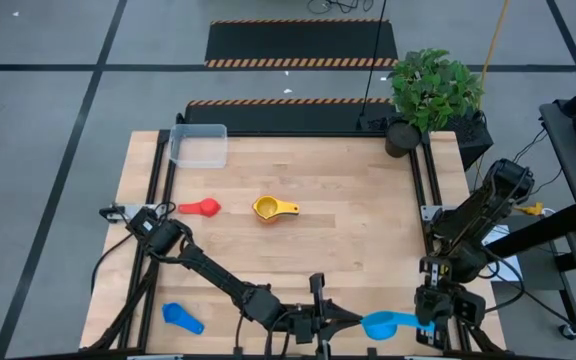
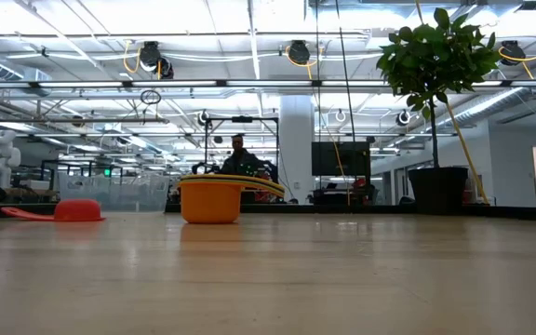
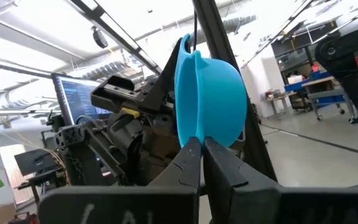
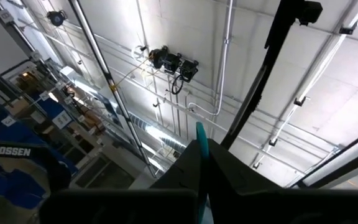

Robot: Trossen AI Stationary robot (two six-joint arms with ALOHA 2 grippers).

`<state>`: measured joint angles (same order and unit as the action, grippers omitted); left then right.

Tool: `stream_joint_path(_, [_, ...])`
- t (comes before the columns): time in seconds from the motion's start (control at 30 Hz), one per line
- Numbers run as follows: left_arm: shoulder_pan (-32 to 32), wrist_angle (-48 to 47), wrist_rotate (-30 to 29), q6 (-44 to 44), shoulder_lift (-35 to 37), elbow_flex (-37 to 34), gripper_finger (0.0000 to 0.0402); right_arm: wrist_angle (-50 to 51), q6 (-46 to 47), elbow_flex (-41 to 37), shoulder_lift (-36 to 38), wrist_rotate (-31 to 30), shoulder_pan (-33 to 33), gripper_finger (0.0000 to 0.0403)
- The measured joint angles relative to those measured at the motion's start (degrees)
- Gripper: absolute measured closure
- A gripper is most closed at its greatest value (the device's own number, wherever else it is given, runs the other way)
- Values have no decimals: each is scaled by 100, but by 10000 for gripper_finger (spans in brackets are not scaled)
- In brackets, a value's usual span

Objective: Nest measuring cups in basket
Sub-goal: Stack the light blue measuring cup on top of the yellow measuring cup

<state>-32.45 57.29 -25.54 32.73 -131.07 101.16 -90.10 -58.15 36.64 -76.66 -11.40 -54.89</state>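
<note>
A light blue measuring cup point(image 1: 381, 322) hangs over the table's near edge between both grippers. My left gripper point(image 1: 346, 318) is shut on it from the left, my right gripper point(image 1: 426, 322) from the right. In the left wrist view the cup point(image 3: 213, 99) stands on edge above the fingers. A second blue cup point(image 1: 181, 318) lies near the near-left corner. The red cup point(image 1: 201, 207) and the yellow cup point(image 1: 273, 209) rest on the table's middle. The clear basket point(image 1: 200, 146) sits at the far-left corner. An orange cup is under the yellow one. My left gripper pinches the light blue cup's bowl wall at the rim point(image 3: 199, 134), on the side away from the handle. One finger point(image 3: 188, 163) is on the open side, the other on the outer wall. It comes level from the table's left. The cup is lifted clear. My right gripper is shut on a thin light blue strip point(image 4: 199, 132) seen edge-on between its fingers. In the high view this is the cup's handle point(image 1: 410, 320), reached from the table's right. The cup is off the table.
A potted plant in a black pot point(image 1: 408, 130) stands at the far-right corner. The table's wooden top point(image 1: 348, 250) is bare between the yellow cup and the near edge. In the low view the yellow cup point(image 2: 212, 199) and red cup point(image 2: 74, 210) show far off.
</note>
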Motion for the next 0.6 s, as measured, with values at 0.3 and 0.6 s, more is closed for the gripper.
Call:
stream_joint_path(0.3, [12,-20,-7,-5,2,-2,390,-1,2,0,0,-39,0,403])
stream_joint_path(0.6, [58,-49,-21,-15,9,-2,307,8,29,-2,-4,-67,2,403])
